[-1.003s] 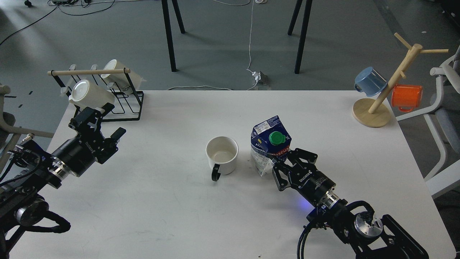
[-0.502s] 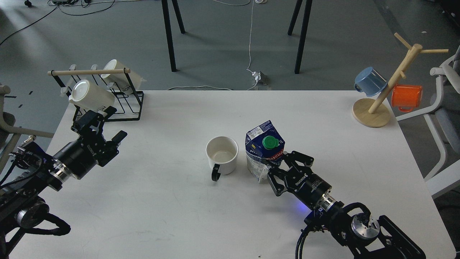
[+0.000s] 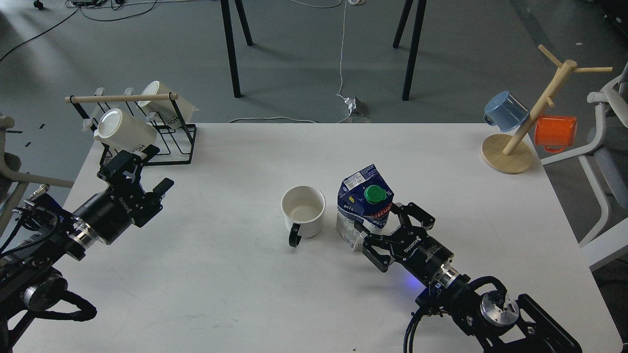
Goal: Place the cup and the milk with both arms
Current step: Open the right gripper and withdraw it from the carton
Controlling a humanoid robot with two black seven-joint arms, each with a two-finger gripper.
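Observation:
The cup [image 3: 303, 211], a white mug with a black handle pointing toward me, stands upright at the table's middle. The milk [image 3: 364, 206], a blue and white carton with a green cap, stands just right of the cup with a small gap between them. My right gripper [image 3: 388, 224] is at the carton's lower right side. Its fingers are spread wide on either side of the carton's base and do not squeeze it. My left gripper [image 3: 125, 160] is at the far left, open and empty, just below a cream jar [image 3: 122, 131].
A black wire rack [image 3: 167, 142] with two cream jars stands at the back left corner. A wooden mug tree [image 3: 510, 147] with a blue mug [image 3: 505, 111] and an orange mug [image 3: 555, 132] stands at the back right. The table's [image 3: 245, 294] front edge is near.
My right gripper carried the milk left, closer to the cup, then opened its fingers off the carton. My left gripper stayed by the jar rack.

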